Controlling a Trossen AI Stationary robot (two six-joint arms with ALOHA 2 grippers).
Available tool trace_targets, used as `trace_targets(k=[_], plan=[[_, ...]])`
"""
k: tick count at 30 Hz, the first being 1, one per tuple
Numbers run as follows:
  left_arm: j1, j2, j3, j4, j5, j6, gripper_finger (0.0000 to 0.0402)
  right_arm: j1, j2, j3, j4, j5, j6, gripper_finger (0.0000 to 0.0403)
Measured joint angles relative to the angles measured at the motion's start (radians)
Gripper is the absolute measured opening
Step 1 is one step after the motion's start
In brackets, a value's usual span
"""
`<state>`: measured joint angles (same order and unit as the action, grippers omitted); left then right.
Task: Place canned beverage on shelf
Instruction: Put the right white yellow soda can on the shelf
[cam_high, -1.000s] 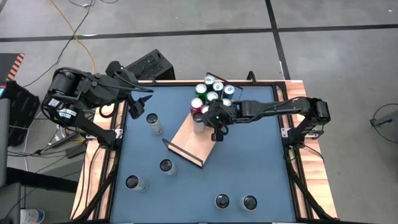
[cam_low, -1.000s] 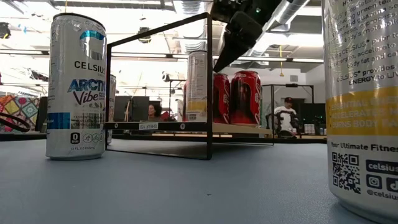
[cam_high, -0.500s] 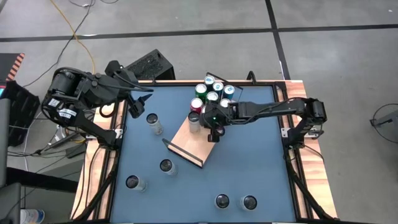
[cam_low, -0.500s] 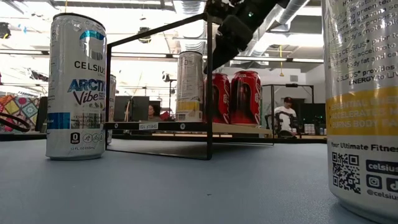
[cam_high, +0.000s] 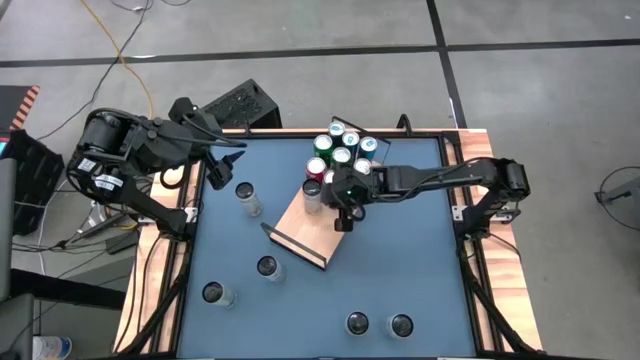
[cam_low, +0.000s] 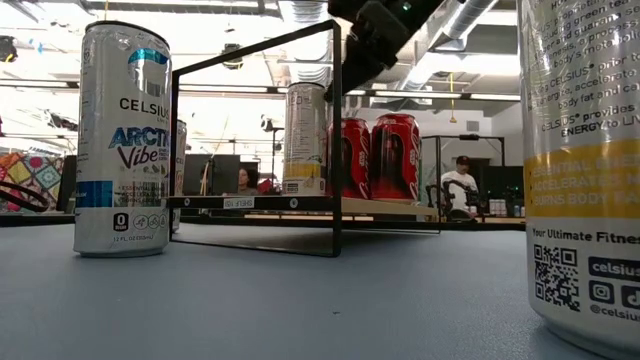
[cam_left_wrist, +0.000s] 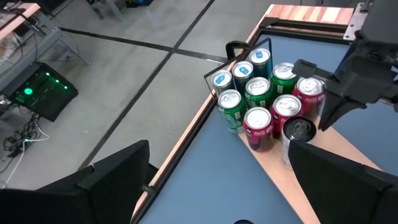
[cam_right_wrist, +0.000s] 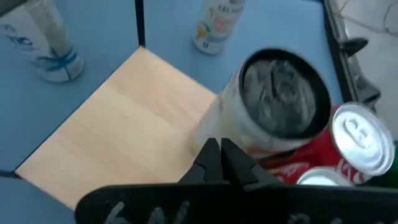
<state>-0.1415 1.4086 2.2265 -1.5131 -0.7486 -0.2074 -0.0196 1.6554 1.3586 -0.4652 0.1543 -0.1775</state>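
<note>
Five slim cans loose on the blue table (cam_high: 400, 260). Shelf (cam_high: 300, 225) holds ten: nine clustered, plus a slim white can (cam_high: 316, 196) standing beside them. Right gripper (cam_high: 343, 219), fingers pressed together, empty, hovers over the board: placement looks complete. Next calls for fetching a loose can. Left gripper (cam_high: 222, 165) spread, idle at far-left edge.

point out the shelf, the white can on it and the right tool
shelf (cam_high: 303, 232), high view, bare wood of the board
white can (cam_right_wrist: 264, 106), right wrist view, dark lid
right tool (cam_right_wrist: 219, 163), right wrist view, closed fingertips beside the can
</note>
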Motion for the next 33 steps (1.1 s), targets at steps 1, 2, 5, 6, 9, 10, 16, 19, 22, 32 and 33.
trace_targets(k=[1,2,5,6,9,10,16,19,22,32,33], plan=[[0.000,0.000,0.000,0.000,0.000,-0.002,0.0371,0.000,0.000,0.000,0.010,0.000,-0.004,0.0000],[0.000,0.000,0.000,0.000,0.000,-0.004,0.0371,0.000,0.001,0.000,0.014,0.000,-0.005,0.0000],[0.000,0.000,0.000,0.000,0.000,-0.007,0.0371,-0.010,0.002,0.000,0.035,0.000,-0.005,0.0000],[0.000,0.000,0.000,0.000,0.000,-0.008,0.0371,-0.014,0.002,0.000,0.042,0.000,-0.005,0.0000],[0.000,0.000,0.000,0.000,0.000,-0.008,0.0371,-0.024,0.002,0.000,0.059,-0.001,-0.006,0.0000],[0.000,0.000,0.000,0.000,0.000,-0.011,0.0371,-0.026,0.002,0.000,0.063,0.000,-0.006,0.0000],[0.000,0.000,-0.001,0.000,0.000,-0.024,0.0371,-0.029,0.002,0.000,0.073,0.000,-0.007,0.0000],[0.000,-0.001,-0.025,0.004,-0.004,-0.035,0.0371,-0.028,0.002,0.000,0.089,0.000,-0.009,0.0000],[0.000,0.000,-0.077,0.003,-0.023,-0.058,0.0371,-0.029,0.002,0.000,0.107,-0.005,-0.015,0.0000],[0.000,0.001,-0.270,0.305,0.071,-0.096,0.0371,-0.020,-0.153,0.074,-0.016,0.042,-0.060,0.0000],[0.000,0.000,-0.287,0.355,0.084,-0.089,0.0371,-0.019,-0.187,0.087,-0.056,0.058,-0.071,0.0000]])
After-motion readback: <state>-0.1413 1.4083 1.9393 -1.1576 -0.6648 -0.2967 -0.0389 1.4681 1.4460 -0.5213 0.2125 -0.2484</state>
